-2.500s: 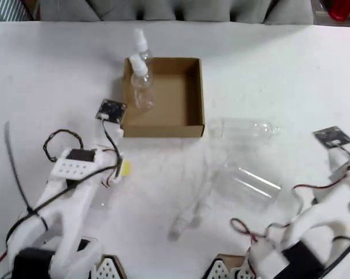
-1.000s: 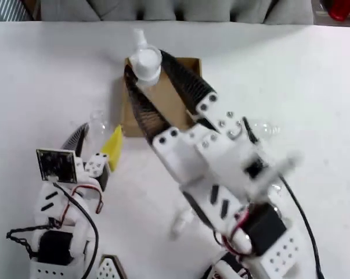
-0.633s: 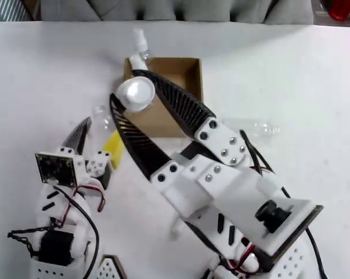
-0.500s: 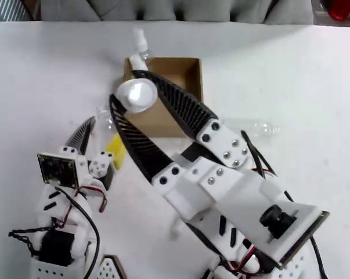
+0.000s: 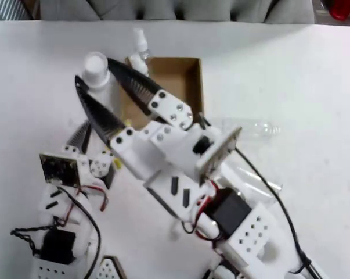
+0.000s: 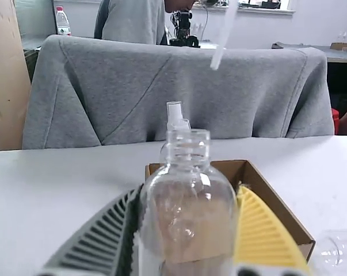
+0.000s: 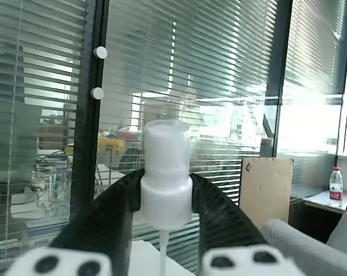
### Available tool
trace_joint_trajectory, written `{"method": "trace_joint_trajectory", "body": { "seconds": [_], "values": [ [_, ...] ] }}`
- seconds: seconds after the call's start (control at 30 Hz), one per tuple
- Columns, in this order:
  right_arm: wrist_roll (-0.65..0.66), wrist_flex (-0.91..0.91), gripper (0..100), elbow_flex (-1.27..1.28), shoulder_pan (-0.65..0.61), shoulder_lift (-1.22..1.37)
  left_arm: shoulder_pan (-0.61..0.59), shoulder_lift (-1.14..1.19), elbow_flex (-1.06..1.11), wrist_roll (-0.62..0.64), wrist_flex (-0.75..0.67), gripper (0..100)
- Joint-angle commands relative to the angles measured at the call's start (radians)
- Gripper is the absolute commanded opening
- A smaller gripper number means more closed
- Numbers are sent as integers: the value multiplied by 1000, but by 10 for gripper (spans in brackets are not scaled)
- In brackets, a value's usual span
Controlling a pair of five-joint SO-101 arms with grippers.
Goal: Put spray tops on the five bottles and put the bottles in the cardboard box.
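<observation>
A: Right fingers?

B: Closed narrow on the spray top (image 7: 165, 172), one on each side of its white collar. The right gripper (image 5: 93, 72) sits upper left in the high view, just left of the cardboard box (image 5: 199, 81).

A: How does the top handle?

B: Light, hard, smooth plastic, I'd say, so it could twist in the pinch. The dip tube (image 7: 161, 253) hangs thin and bendy below it. The collar is the right place to grip, since the tube stays free to enter a neck.

A: Left fingers?

B: Wrapped round the open bottle (image 6: 187, 213), grey finger on one side and yellow on the other, holding it upright at mid-body. The left gripper (image 6: 187, 236) is at the bottom centre of its own view. The box (image 6: 259, 184) lies just behind it.

A: Bottle feel?

B: Clear, empty and thin-walled (my guess: it dents if squeezed hard, and it's slick too). Holding it at the wide body leaves the threaded neck bare. That's where I'd keep the hold.

A: The tube and the neck?

B: The tube (image 6: 225, 34) shows at the top of the left wrist view, above the neck and off to the right, so apart and not yet lined up.

A: Others?

B: A capped bottle (image 5: 140, 43) is at the box's upper left corner. An uncapped one (image 5: 250, 128) lies on the table to the right of the box.
</observation>
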Motion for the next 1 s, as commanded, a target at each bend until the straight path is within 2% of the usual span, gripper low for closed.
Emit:
{"method": "trace_joint_trajectory", "body": {
  "seconds": [0.0,0.27,0.57,0.67,0.8,0.97],
  "values": [
    [-89,8,15,-60,50,24,7,-18,-11,-14,-41,24],
    [-210,8,15,-100,151,122,7,-18,-3,-14,-41,24],
    [-230,18,15,-110,130,125,5,-18,68,-14,-120,24],
    [-233,47,15,-127,128,134,5,-18,68,-14,-126,24],
    [-305,128,15,-180,134,136,5,-18,68,-14,-126,24],
    [-313,162,15,-198,136,137,5,-18,68,-14,-126,24]
  ]
}}
